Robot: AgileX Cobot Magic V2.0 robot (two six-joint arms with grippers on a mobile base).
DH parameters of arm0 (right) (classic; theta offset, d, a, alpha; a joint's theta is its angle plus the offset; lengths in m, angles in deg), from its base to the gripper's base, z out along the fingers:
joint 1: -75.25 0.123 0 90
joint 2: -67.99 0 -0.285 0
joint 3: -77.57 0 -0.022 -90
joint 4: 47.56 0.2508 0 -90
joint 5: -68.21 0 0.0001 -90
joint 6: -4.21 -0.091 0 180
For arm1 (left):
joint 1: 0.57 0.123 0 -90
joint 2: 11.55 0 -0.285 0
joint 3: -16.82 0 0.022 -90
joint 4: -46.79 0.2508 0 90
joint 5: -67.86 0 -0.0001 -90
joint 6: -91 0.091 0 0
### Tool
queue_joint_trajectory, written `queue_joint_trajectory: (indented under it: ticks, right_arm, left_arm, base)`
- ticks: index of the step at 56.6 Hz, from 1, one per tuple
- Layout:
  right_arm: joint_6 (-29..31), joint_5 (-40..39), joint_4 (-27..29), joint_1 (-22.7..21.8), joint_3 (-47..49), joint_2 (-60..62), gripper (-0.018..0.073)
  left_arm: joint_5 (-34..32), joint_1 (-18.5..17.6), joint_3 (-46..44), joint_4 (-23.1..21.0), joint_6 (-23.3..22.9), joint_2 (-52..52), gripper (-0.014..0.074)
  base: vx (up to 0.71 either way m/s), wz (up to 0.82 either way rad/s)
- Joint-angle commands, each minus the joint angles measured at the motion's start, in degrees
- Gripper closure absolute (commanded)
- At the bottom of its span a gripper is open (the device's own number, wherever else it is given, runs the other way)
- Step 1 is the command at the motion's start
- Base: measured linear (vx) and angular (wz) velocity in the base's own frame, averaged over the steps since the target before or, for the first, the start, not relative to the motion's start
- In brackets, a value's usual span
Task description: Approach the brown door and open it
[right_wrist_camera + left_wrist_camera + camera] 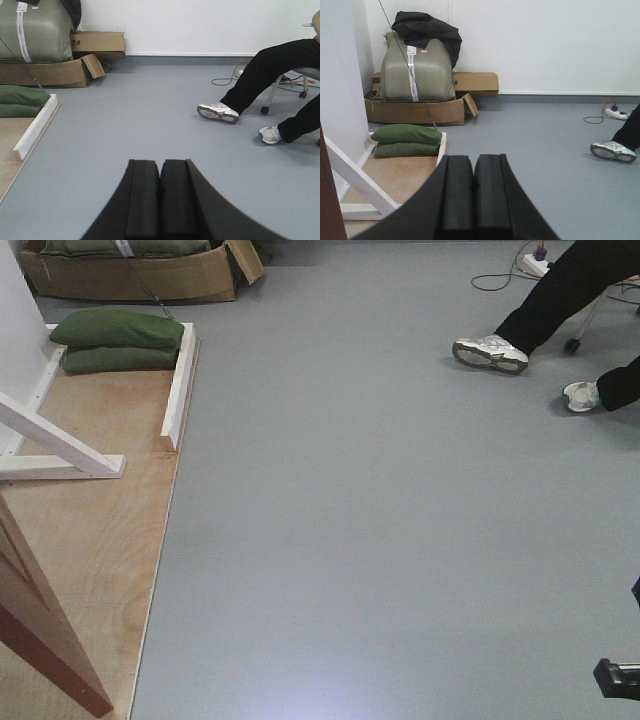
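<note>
Reddish-brown glossy wooden door looks heavy, stiff, slick; I'd seek its unseen handle, left gripper and right gripper pinched together, empty.

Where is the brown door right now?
In the front view the brown door is at the bottom-left corner, standing on the plywood board, near the white brace; the left wrist view shows only a sliver at its left edge.

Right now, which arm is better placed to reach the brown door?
Left, probably: the brown door stands on the robot's left, and its edge shows in the left wrist view only, not in the right.
</note>
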Motion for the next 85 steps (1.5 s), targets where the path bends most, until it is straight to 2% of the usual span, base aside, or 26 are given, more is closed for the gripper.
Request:
queue_joint_trajectory:
  ticks: [1, 20, 25, 32, 40, 46, 56, 71, 78, 83, 85]
  right_arm:
    - [0.31, -4.68, -0.35, -0.15, -0.29, 0.81, 0.0559]
    - [0.31, -4.68, -0.35, -0.15, -0.29, 0.81, 0.0559]
    - [0.31, -4.68, -0.35, -0.15, -0.29, 0.81, 0.0559]
    - [0.31, -4.68, -0.35, -0.15, -0.29, 0.81, 0.0559]
    - [0.31, -4.68, -0.35, -0.15, -0.29, 0.81, 0.0559]
    - [0.31, -4.68, -0.35, -0.15, -0.29, 0.81, 0.0559]
    - [0.31, -4.68, -0.35, -0.15, -0.29, 0.81, 0.0559]
    - [0.31, -4.68, -0.35, -0.15, -0.29, 0.81, 0.0559]
    - [0.31, -4.68, -0.35, -0.15, -0.29, 0.81, 0.0559]
    - [0.31, -4.68, -0.35, -0.15, -0.29, 0.81, 0.0559]
    - [0.31, -4.68, -0.35, -0.15, -0.29, 0.81, 0.0559]
  left_arm:
    - [-4.4, -0.09, -1.01, 0.02, -0.09, -0.76, 0.06]
    - [-3.59, -0.09, -1.27, -0.04, 0.12, -0.76, 0.06]
    - [-0.6, -0.09, -2.97, -0.56, 1.08, -0.76, 0.06]
    - [6.71, -0.09, -8.1, -5.21, 1.11, -0.71, 0.06]
    - [9.26, -0.03, -15.43, -5.79, 5.51, -0.55, 0.06]
    - [5.94, -0.03, -21.57, -6.03, 5.83, 1.56, 0.06]
    - [-0.7, -0.03, -32.12, -7.9, 5.23, 12.66, 0.06]
    - [-10.31, 0.03, -47.4, -16.33, 5.48, 31.94, 0.06]
    - [-18.21, 0.03, -51.66, -23.68, 7.15, 39.01, 0.06]
    - [-25.36, 0.03, -54.27, -31.75, 10.66, 43.23, 0.06]
    - [-28.59, 0.03, -55.58, -36.28, 12.91, 44.97, 0.06]
  base:
    - [0.0, 0.0]
    - [0.0, 0.0]
    - [0.0, 0.0]
    - [0.0, 0.0]
    - [0.0, 0.0]
    - [0.0, 0.0]
    - [0.0, 0.0]
    - [0.0, 0.0]
    - [0.0, 0.0]
    - [0.0, 0.0]
    - [0.0, 0.0]
